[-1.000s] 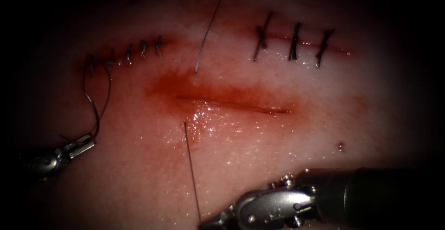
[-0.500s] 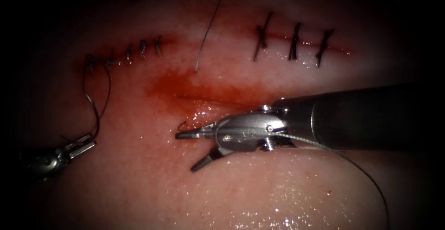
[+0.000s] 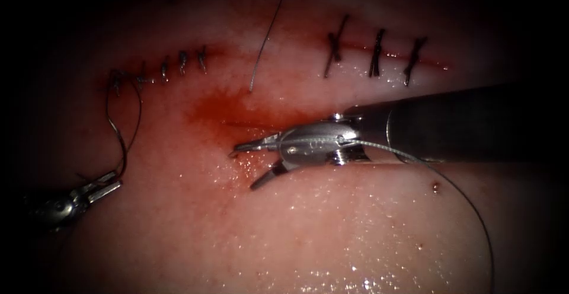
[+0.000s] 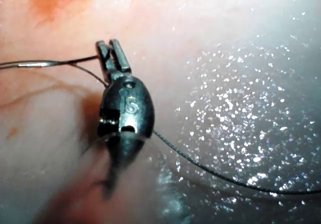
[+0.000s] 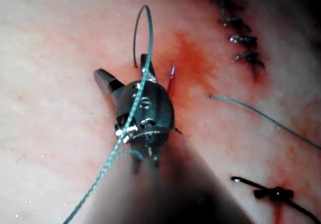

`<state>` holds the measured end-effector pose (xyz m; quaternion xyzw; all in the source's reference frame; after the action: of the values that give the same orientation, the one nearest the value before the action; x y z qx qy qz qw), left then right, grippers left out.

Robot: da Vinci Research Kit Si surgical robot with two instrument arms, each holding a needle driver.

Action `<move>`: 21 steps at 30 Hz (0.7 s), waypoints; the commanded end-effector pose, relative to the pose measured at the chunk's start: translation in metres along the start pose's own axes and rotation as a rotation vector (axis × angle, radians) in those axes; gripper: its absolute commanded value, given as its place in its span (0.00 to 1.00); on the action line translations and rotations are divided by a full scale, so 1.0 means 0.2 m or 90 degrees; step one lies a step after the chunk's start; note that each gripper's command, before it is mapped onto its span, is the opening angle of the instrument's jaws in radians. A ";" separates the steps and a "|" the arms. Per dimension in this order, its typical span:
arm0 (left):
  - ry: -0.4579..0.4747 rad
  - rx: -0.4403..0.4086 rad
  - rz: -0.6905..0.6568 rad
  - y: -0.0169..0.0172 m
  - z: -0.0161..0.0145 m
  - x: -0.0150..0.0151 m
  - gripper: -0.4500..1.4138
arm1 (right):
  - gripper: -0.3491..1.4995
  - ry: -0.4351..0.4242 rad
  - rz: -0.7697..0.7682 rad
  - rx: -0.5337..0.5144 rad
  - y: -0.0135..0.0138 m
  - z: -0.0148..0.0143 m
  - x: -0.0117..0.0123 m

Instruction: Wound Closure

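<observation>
The needle is gripped by the left tool; the right tool is spread open, empty, at the cut, where the thread coming out of the tissue is likely sought.

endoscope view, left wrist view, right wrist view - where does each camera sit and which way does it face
Endoscope view: above and in front, facing the cut in the tissue; left tool at the picture's left gripping the needle, right tool open at the cut's left end.
Left wrist view: by the left arm's wrist, looking along its shaft at the left tool, shut on the needle.
Right wrist view: by the right arm's wrist, looking at the right tool, fingers spread, holding nothing.
Shared: endoscope and right wrist views both show the right tool, the cut and finished stitches.
</observation>
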<state>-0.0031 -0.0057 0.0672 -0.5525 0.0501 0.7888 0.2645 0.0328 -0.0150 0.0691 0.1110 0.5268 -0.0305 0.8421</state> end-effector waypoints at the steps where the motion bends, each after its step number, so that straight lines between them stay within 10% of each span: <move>1: -0.001 -0.002 -0.002 0.005 0.002 -0.003 0.00 | 0.39 0.002 0.008 0.004 -0.002 0.003 -0.001; 13: -0.001 -0.002 -0.002 0.005 0.002 -0.003 0.00 | 0.35 0.014 0.071 -0.042 0.002 0.027 -0.003; 16: -0.001 -0.003 -0.002 0.004 0.001 -0.003 0.00 | 0.00 0.014 0.069 -0.041 0.000 0.027 -0.005; 21: 0.000 -0.003 -0.002 0.004 0.001 -0.003 0.00 | 0.00 -0.011 0.070 -0.008 -0.004 0.015 -0.004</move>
<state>-0.0029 -0.0056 0.0672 -0.5531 0.0490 0.7887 0.2637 0.0345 -0.0160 0.0705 0.1327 0.5122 0.0187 0.8484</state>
